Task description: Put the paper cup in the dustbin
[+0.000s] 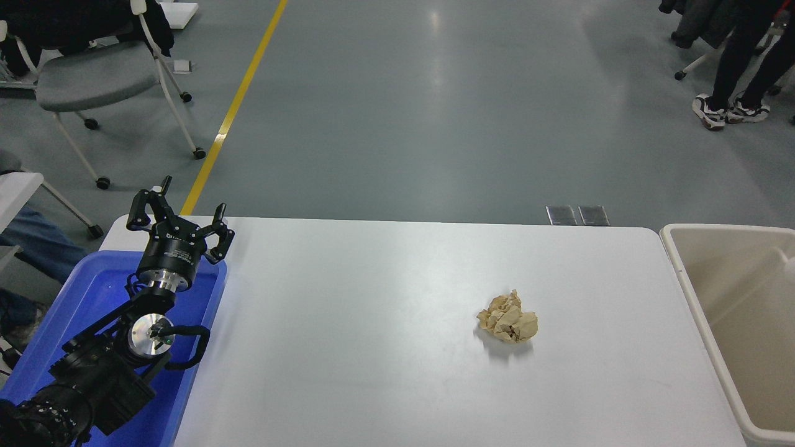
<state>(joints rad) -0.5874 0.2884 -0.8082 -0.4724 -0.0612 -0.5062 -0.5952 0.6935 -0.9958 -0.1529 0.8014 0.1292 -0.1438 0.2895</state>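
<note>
The beige dustbin [720,228] stands at the table's right end, partly cut off by the picture's edge. Only a pale white sliver of the paper cup [790,267] shows at the far right edge, inside the dustbin's outline; the rest is out of view. My right arm and gripper are out of view. My left gripper [180,214] is parked at the lower left above the blue tray, open and empty.
A crumpled tan paper ball [508,318] lies on the white table [372,323], right of centre. A bright blue tray [93,292] sits at the table's left end under my left arm. A chair [93,74] and a person's legs [739,68] are beyond the table.
</note>
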